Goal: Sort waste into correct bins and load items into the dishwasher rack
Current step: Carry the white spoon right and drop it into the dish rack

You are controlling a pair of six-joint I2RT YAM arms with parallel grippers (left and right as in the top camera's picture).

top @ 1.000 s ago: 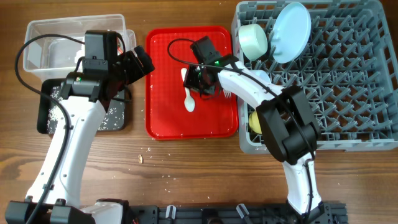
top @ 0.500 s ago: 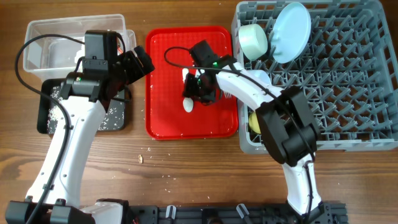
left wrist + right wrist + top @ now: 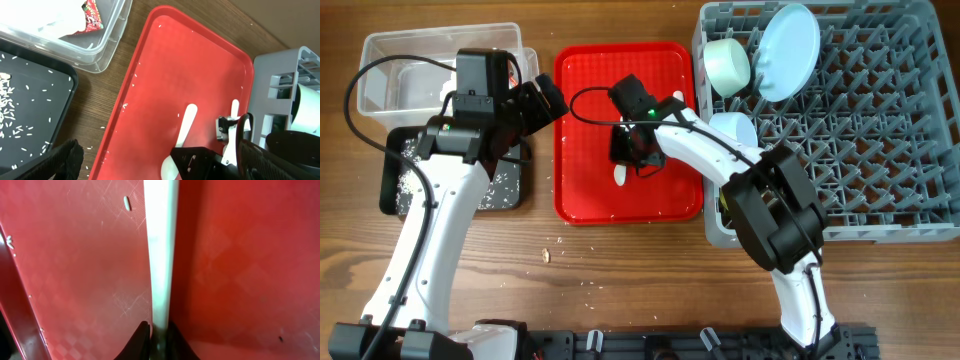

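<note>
Right fingers (image 3: pixel 142 341) are pinched onto the handle of the white spoon (image 3: pixel 160 255), one tip on each side of it, down low over the red tray (image 3: pixel 582 200). From overhead, the spoon's bowl end pokes out just below them, toward the near edge of the tray. Can't tell if the spoon is off the tray surface or lying on it. The fork (image 3: pixel 234 107) lies just beside the spoon on the same tray, on the rack side, mostly hidden under the arm from above.

Meanwhile the left fingers (image 3: pixel 65 160) are spread wide with nothing between them, hanging over the gap between the clear box (image 3: pixel 380 55) and the red tray. The napkin (image 3: pixel 60 22) and red wrapper (image 3: pixel 92 12) sit in the clear box. The crumbs (image 3: pixel 415 150) are in the black tray (image 3: pixel 392 200), plus a few on the table (image 3: pixel 620 290). The grey rack (image 3: pixel 880 150) holds the plate (image 3: pixel 788 50), two bowls (image 3: pixel 725 62) and the yellow cup (image 3: pixel 728 195).
</note>
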